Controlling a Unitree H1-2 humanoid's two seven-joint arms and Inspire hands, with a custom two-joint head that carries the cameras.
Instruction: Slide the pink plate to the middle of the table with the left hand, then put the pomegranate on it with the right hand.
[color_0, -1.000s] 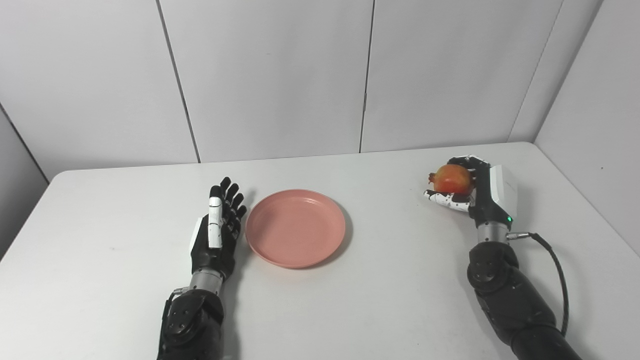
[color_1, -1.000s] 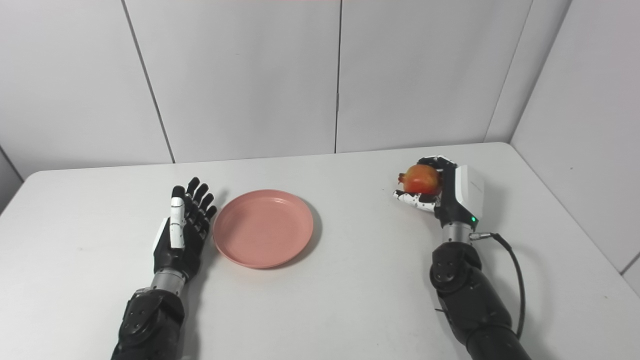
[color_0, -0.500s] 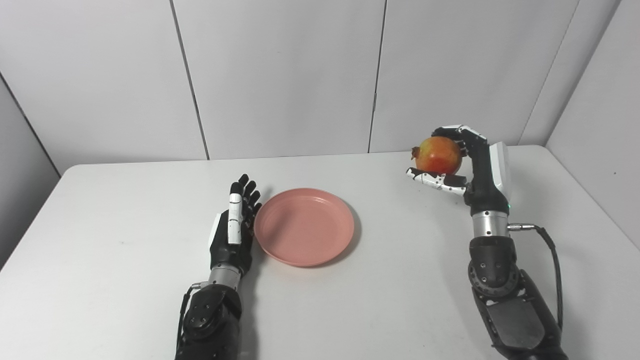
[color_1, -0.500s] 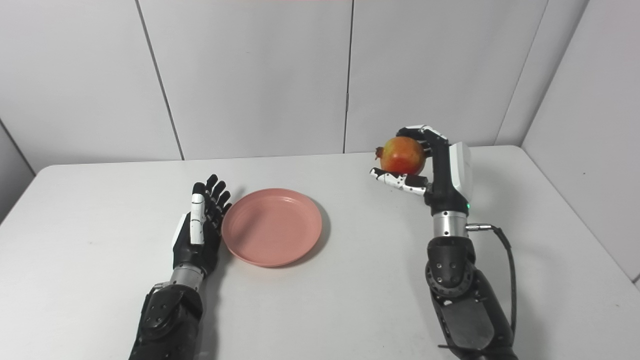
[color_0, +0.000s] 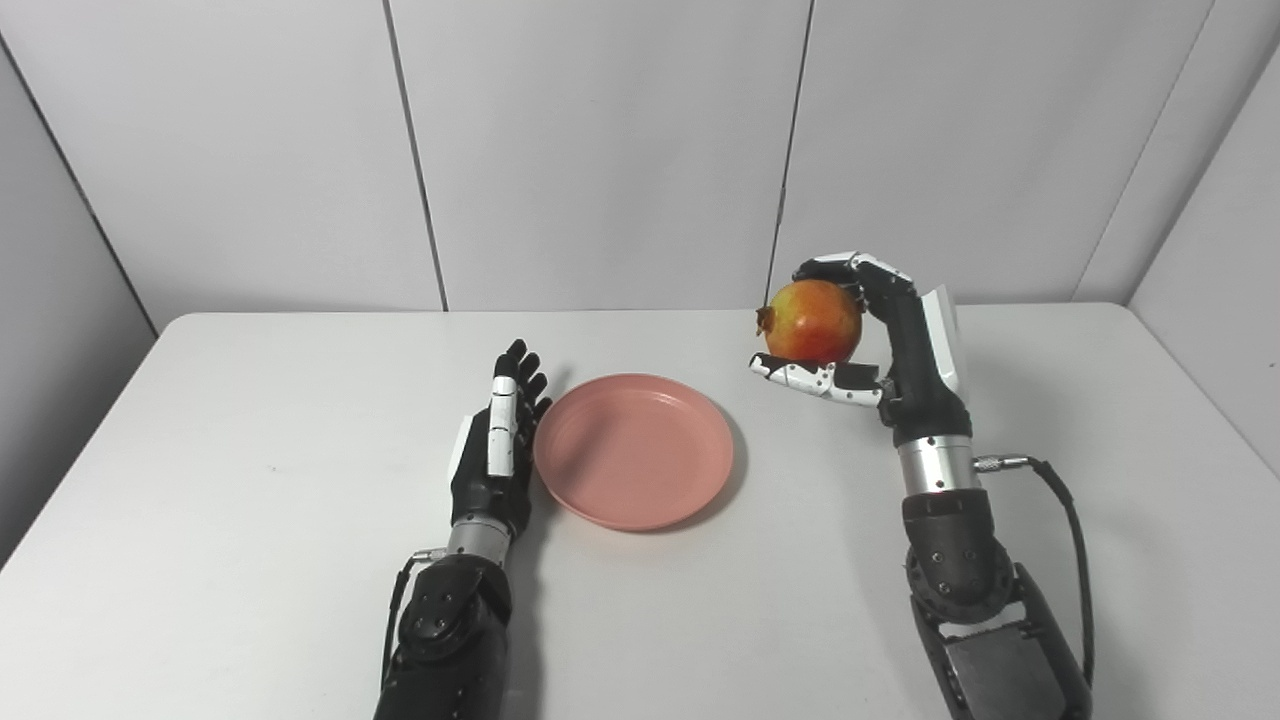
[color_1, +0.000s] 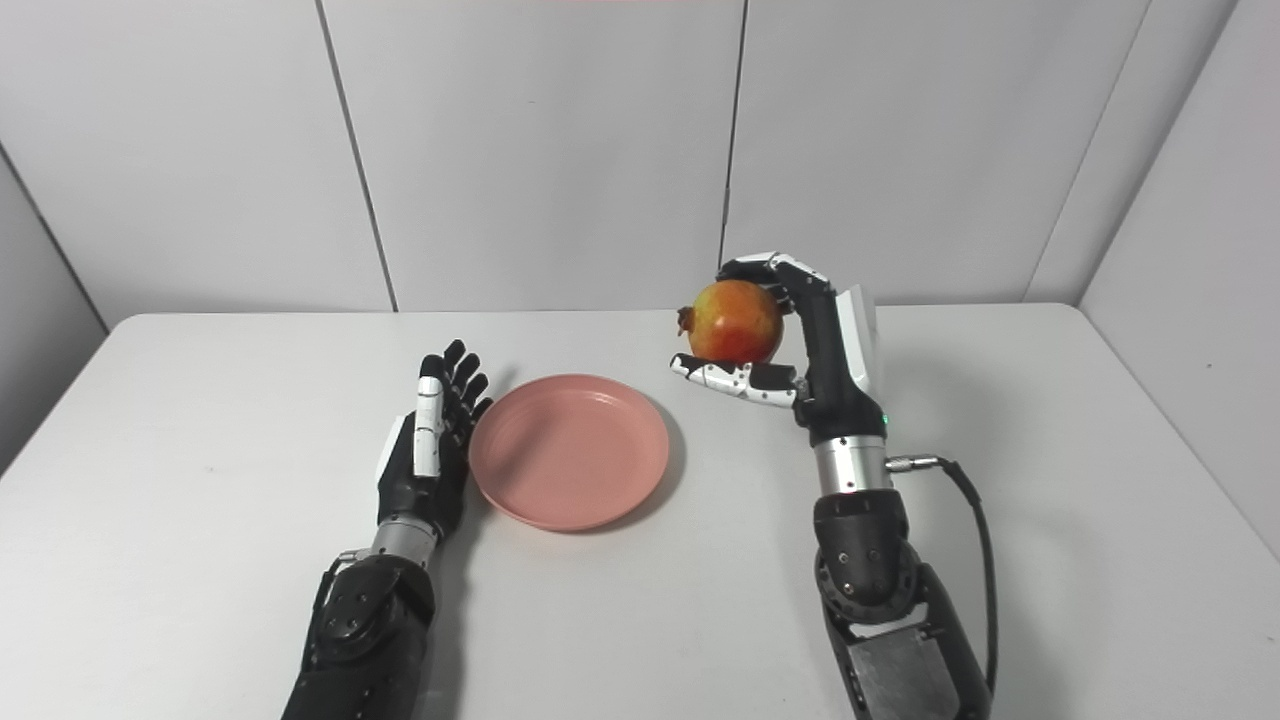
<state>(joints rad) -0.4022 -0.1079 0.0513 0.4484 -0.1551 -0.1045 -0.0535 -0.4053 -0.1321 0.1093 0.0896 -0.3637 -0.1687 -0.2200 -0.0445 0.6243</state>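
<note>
White table against panelled walls

The white table (color_0: 250, 560) has a smooth matte top with rounded far corners and a few faint dark specks on its left part. Behind it stands a pale grey back wall (color_0: 600, 150) split by 2 thin dark vertical seams. A side wall (color_0: 60, 250) closes in on the left and another side wall (color_0: 1210, 200) on the right, each meeting the back wall at a slanting seam.

Left hand (color_0: 492, 455) low in centre-left of frame, edge-on, fingers straight and together, pointing toward the top — holding nothing. Right hand (color_0: 885, 345) raised at centre-right, forearm near upright, fingers curled over from above and thumb underneath — closed around a round red-orange fruit.
</note>
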